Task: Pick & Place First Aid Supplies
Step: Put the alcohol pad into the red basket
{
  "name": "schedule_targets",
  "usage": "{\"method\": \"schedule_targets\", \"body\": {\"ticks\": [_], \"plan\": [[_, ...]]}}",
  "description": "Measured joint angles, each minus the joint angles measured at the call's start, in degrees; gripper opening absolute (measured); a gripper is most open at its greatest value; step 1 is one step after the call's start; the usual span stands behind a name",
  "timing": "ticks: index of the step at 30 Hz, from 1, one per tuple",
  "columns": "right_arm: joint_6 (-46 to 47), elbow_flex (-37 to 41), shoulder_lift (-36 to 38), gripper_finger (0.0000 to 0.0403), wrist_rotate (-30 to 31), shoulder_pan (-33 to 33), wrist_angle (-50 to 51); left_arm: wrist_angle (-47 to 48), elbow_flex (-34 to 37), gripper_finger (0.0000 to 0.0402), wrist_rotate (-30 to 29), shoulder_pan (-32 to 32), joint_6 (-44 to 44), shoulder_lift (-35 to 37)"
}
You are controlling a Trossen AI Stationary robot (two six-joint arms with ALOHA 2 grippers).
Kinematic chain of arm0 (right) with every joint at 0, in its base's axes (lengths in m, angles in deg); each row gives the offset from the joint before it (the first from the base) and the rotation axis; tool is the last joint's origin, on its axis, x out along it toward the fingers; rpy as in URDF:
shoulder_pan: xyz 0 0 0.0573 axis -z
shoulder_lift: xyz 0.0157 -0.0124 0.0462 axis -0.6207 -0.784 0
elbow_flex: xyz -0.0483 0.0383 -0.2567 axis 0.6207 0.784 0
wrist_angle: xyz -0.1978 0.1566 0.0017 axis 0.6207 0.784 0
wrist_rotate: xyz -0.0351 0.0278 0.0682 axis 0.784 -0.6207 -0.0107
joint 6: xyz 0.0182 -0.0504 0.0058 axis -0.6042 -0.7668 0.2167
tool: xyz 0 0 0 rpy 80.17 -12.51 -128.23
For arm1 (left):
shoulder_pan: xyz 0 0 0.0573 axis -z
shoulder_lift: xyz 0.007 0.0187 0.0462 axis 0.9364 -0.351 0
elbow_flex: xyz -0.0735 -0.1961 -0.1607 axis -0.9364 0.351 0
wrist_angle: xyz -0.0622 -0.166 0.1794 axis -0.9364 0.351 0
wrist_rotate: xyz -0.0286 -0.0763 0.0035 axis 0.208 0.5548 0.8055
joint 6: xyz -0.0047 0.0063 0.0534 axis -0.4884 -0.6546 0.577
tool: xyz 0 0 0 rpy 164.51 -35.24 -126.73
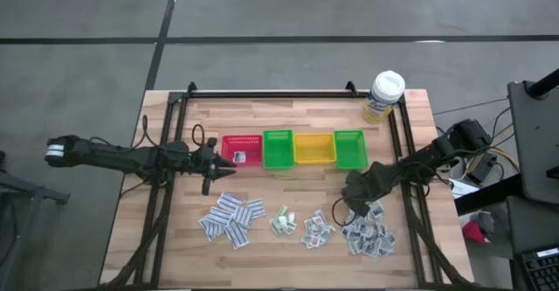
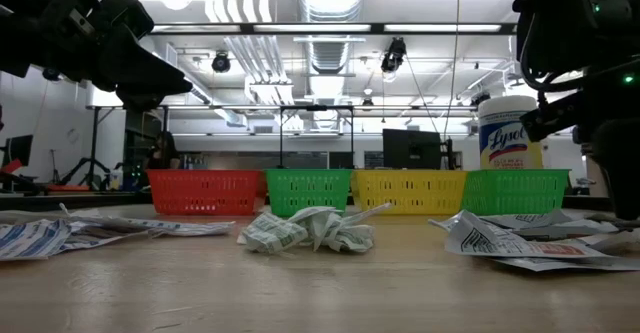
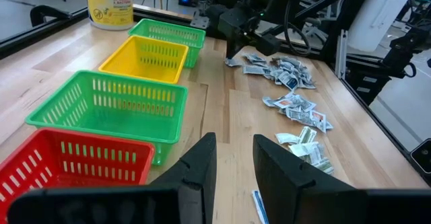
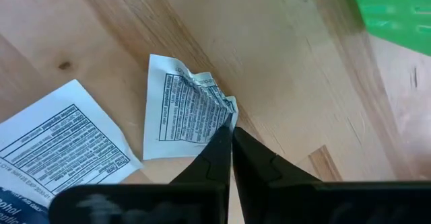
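Right gripper (image 4: 231,138): lower centre of frame, fingers pinched on a crumpled white paper packet with black print (image 4: 185,109).
Left gripper (image 3: 234,158): fingers apart, empty, beside red plastic basket (image 3: 74,162).

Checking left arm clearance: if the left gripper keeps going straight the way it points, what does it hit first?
Probably nothing close: the left gripper points along bare table beside the green bin. Farther on sits the right gripper by the packets; depth unclear.

Two dark jointed arms w/ tapered blk fingers (image 3: 202,167), cables.
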Motion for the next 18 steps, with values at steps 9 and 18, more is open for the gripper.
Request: {"method": "schedule_targets", "body": {"ticks": [9, 18], "plan": [[-1.2, 0.0, 4.0, 0.0008, 2.1, -0.1, -3.7, 0.0, 0.0, 0.0092, 0.0, 0.0, 0.0, 0.0], [-10.6, -0.1, 11.1, 0.0008, 12.7, -0.1, -17.8, 0.0, 0.0, 0.0092, 0.0, 0.0, -0.4, 0.0]]}}
